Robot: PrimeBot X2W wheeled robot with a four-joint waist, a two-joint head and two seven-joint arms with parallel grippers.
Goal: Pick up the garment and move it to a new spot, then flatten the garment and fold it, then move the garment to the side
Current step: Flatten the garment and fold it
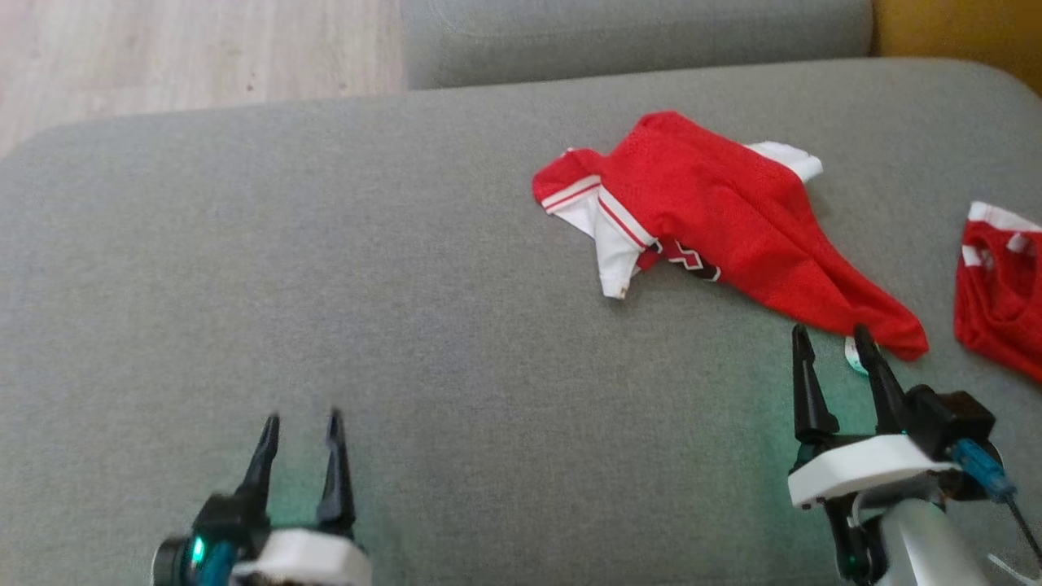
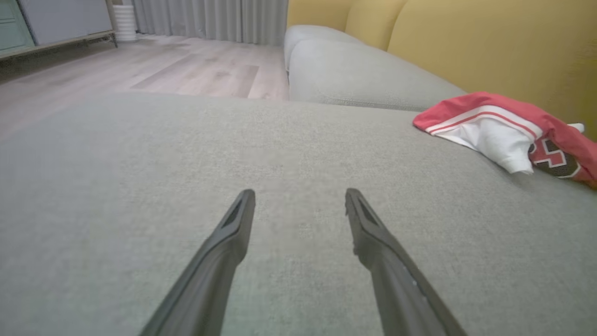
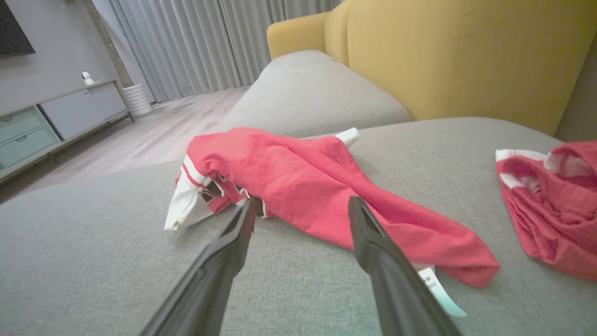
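Jaws, left: spread wide, nothing between them, poised over bare cushion at the near left, well apart from the garment. Jaws, right: spread equally wide, also empty, tips just short of the garment's near tapered end; whether either tip touches the cloth cannot be told. Garment (image 1: 716,220): red mesh jersey, white sleeve panels, red-and-white striped trim, dark lettering partly showing at a fold. It lies crumpled and drawn out lengthwise on the grey seat cushion (image 1: 326,285), right of centre, narrowing toward the right jaws. Label (image 1: 853,354): small, white with a pale green edge, flat on the cushion at the garment's narrow end, just beside the right jaws. Second red garment (image 1: 1001,293): white-trimmed, bunched at the cushion's far right edge, near the jersey but apart from it. Adjoining grey cushion (image 1: 635,37): beyond the first. Yellow backrest (image 3: 457,60): upright behind both cushions. Pale wooden floor (image 1: 187,49): to the left. Grey curtains (image 3: 210,42) and low cabinet (image 3: 56,116): at the room's far side.
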